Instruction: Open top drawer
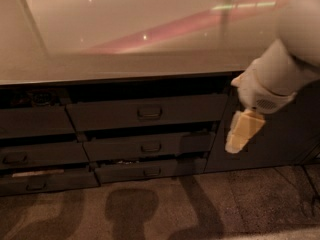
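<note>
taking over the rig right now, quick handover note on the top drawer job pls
Hand: carries nothing, hangs in front of the dark cabinet door, right of the drawers, clear of every handle.
Top drawer: just under the counter. Its central pull handle is not gripped and a dark gap shows above its front, so it looks slightly ajar, not pulled fully open.
Done: nothing visible.
Left: move the hand left to the handle, grip it, pull out.

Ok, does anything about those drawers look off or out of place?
Yes. The top drawer and the two narrower drawers below it look ajar with dark gaps above them, not flush. A pale strip shows above the lower-left drawer. The gripper hangs right of them, touching none.
</note>
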Controlling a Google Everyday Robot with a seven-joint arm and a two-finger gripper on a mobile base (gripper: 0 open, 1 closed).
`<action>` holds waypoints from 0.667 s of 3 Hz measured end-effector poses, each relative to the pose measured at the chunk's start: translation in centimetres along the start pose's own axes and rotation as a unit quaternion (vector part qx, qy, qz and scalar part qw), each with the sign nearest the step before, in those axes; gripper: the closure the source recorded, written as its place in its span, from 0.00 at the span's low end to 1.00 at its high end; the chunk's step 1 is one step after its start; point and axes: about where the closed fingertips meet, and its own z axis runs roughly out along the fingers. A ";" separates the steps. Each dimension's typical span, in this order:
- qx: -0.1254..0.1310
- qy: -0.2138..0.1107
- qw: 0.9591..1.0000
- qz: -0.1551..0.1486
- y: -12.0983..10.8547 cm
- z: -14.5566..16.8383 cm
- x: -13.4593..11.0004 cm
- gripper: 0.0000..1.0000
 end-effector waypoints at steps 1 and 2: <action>-0.052 0.026 0.998 0.003 -0.7 4.6 0.2 0.00; -0.052 0.027 0.998 0.003 -0.7 4.6 0.2 0.00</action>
